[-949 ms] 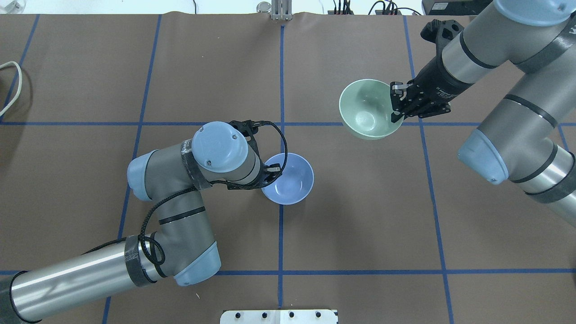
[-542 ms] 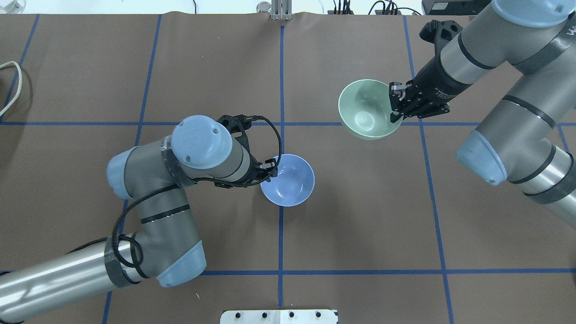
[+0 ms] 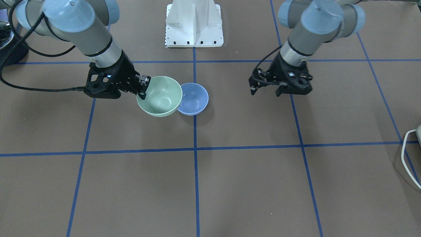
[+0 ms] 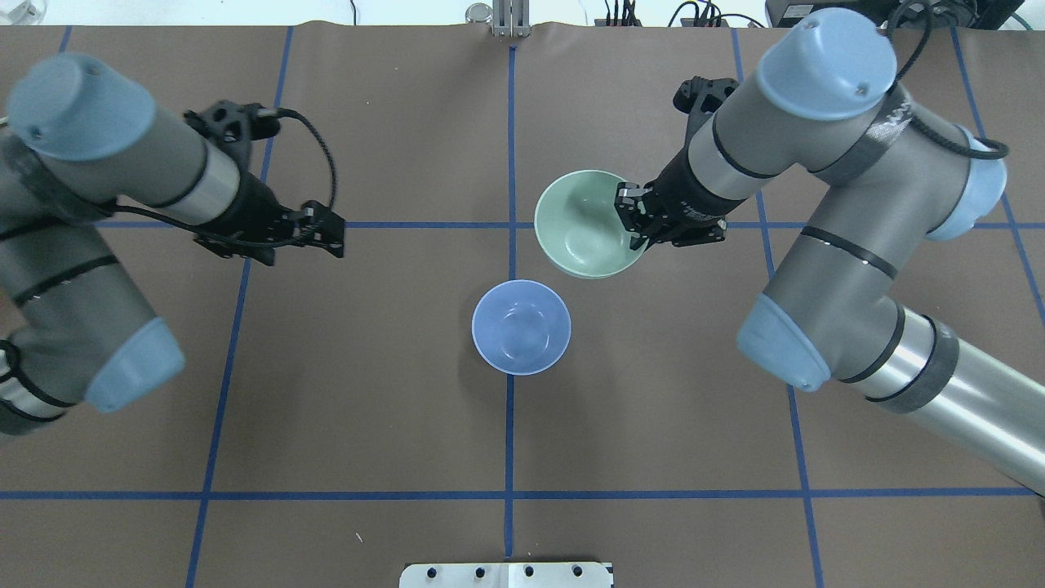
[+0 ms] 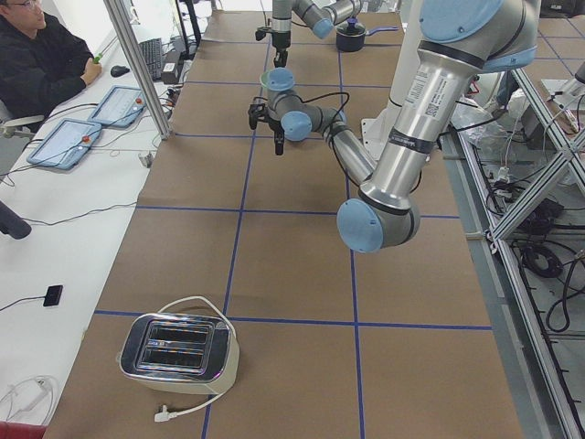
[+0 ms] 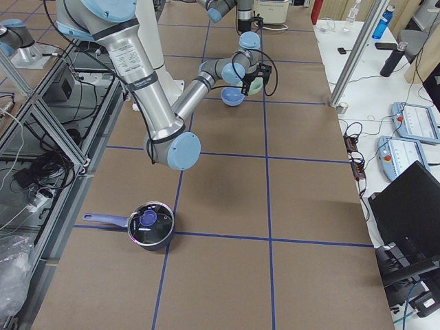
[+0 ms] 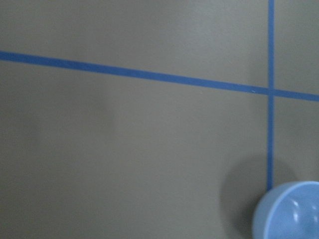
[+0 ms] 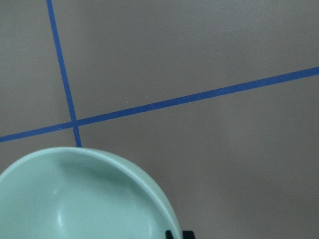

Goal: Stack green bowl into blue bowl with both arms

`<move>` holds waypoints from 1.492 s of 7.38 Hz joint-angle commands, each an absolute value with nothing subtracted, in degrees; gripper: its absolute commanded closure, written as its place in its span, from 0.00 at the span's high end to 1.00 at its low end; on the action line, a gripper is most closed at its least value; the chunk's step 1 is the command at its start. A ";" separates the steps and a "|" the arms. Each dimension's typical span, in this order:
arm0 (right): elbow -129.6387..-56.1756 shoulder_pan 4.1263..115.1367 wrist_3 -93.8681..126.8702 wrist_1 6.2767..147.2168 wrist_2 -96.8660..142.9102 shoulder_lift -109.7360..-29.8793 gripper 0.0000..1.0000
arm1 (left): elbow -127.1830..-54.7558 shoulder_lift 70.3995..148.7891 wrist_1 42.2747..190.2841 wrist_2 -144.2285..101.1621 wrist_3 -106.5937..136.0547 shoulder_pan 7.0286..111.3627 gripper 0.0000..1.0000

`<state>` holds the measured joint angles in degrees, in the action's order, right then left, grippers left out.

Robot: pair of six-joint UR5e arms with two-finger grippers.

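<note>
The mint-green bowl [image 4: 584,229] hangs above the table in my right gripper [image 4: 630,219], which is shut on its rim. It shows also in the front view [image 3: 160,97] and the right wrist view [image 8: 84,199]. The periwinkle-blue bowl [image 4: 521,327] stands upright on the table by the centre line, just nearer the robot than the green bowl. In the front view the green bowl overlaps the blue bowl [image 3: 194,98] at its edge. My left gripper [image 4: 336,235] is open and empty, well to the left of the blue bowl. It shows in the front view [image 3: 264,91] too. The blue bowl's edge shows in the left wrist view [image 7: 289,211].
The white base pedestal [image 3: 194,23] stands at the robot's side of the table. A toaster [image 5: 178,352] sits at the table's left end and a dark pot [image 6: 151,223] at the right end. A white cable [image 3: 408,154] lies at the left edge.
My left gripper has let go of the blue bowl's rim and drawn away to the left and farther out. My right arm has carried the green bowl left, closer to the blue bowl.
</note>
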<state>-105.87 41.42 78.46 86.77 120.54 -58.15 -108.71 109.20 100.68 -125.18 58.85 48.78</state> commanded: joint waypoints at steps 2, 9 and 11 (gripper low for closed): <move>-101.80 32.99 85.85 86.66 112.79 -52.05 0.00 | -109.61 92.06 101.25 -135.33 27.17 68.24 0.97; -99.86 27.60 84.82 82.80 110.30 -56.96 0.00 | -109.16 81.65 110.39 -134.65 22.15 73.21 0.98; -98.35 27.60 84.99 79.20 110.30 -56.95 0.00 | -109.16 81.65 110.39 -134.65 22.15 73.21 0.98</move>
